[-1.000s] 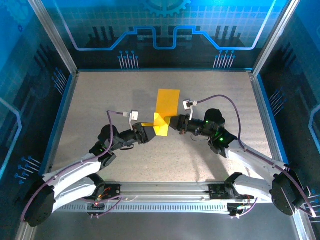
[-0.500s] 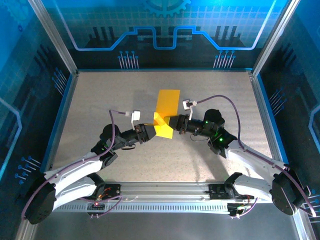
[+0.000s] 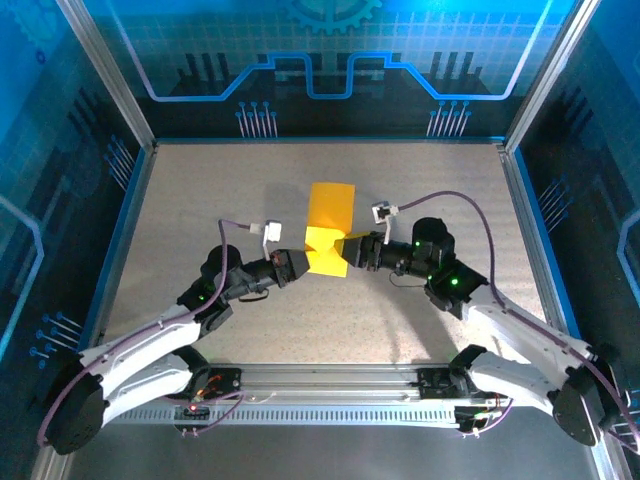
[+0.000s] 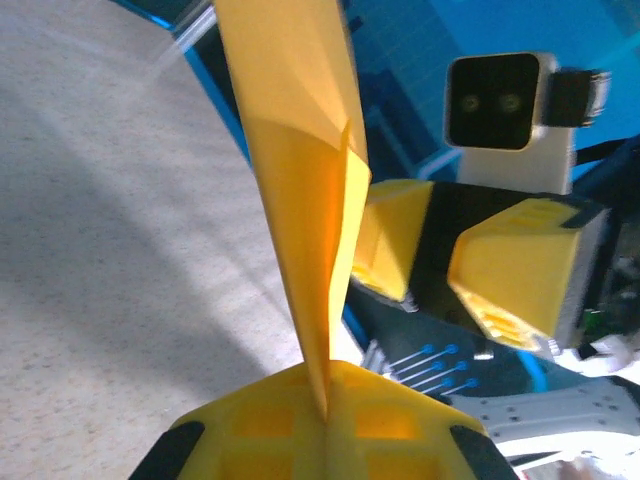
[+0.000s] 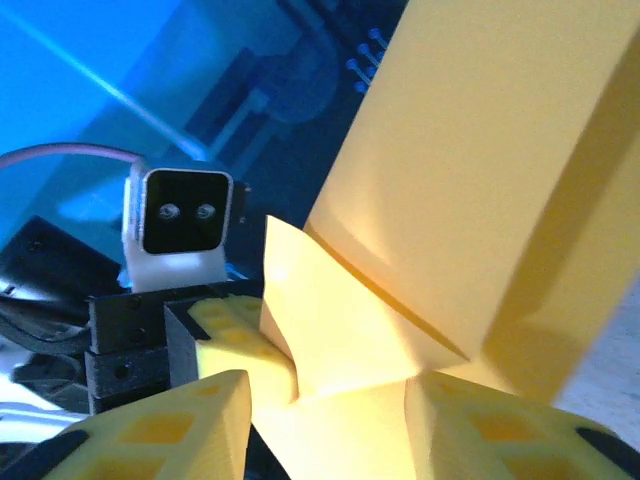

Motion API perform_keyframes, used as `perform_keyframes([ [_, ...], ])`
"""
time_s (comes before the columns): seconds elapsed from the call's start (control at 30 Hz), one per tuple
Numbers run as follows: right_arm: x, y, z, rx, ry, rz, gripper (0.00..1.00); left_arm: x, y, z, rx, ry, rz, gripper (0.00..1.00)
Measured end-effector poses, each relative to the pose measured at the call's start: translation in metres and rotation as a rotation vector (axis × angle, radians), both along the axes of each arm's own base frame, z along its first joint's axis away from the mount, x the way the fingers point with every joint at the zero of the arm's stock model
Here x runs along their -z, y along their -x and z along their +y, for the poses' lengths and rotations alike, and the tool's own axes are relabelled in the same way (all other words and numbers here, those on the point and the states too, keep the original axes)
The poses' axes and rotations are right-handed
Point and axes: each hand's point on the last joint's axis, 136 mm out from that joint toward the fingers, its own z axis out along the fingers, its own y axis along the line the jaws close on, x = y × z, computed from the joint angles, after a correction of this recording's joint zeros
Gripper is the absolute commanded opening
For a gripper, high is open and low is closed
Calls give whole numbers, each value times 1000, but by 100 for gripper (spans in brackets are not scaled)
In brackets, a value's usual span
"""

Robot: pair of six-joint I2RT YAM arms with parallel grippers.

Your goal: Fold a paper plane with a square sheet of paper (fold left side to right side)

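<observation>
Left claw (image 3: 303,263) is pinched shut on the near edge of the yellow-orange paper (image 3: 331,207). From its own wrist cam you can see the sheet coming straight out of the seam between the two closed fingers (image 4: 250,425). Right claw (image 3: 352,248) is a different story. Its fingers (image 5: 160,430) stand well apart and the paper just sits loose in the gap, not squeezed.

Biggest stuff first, then. Blue printed walls (image 3: 330,60) box the cell in on three sides. Grey speckled table (image 3: 200,190) makes up the floor. Left arm (image 3: 150,340) and right arm (image 3: 520,335), white with black joints, reach in from the near edge and angle toward each other. That puts the two claws nose to nose near the middle of the table, with the paper between their tips.

Paper is roughly centre table, between the claws and just beyond them. It's folded into a narrowish band. The far part is a plain rectangle pointing at the back wall, and the near part is bunched into a few creased flaps between the claw tips. The far end sticks up in the air, well clear of the table.

Smallest bits: a little white camera box (image 3: 272,231) sits on the left wrist and another on the right, each with a purple cable (image 3: 445,193) looping back.
</observation>
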Motion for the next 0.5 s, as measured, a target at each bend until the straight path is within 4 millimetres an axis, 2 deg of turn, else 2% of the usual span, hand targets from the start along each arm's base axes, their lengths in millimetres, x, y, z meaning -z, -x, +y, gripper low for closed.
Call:
perform_keyframes([
  [0.13,3,-10,-31,151,186,-4,61,-2,-10,3,-34,-160,-1,0],
  [0.2,15,-16,-52,235,308,16,66,-2,-19,5,-55,-259,-2,0],
  [0.27,35,-18,-74,306,428,54,71,7,-30,7,-74,-377,16,0],
  [0.37,71,-16,-112,404,621,139,76,37,-45,9,-94,-598,64,0],
  [0.5,88,-11,-149,495,756,195,81,86,-58,19,-132,-988,115,0],
])
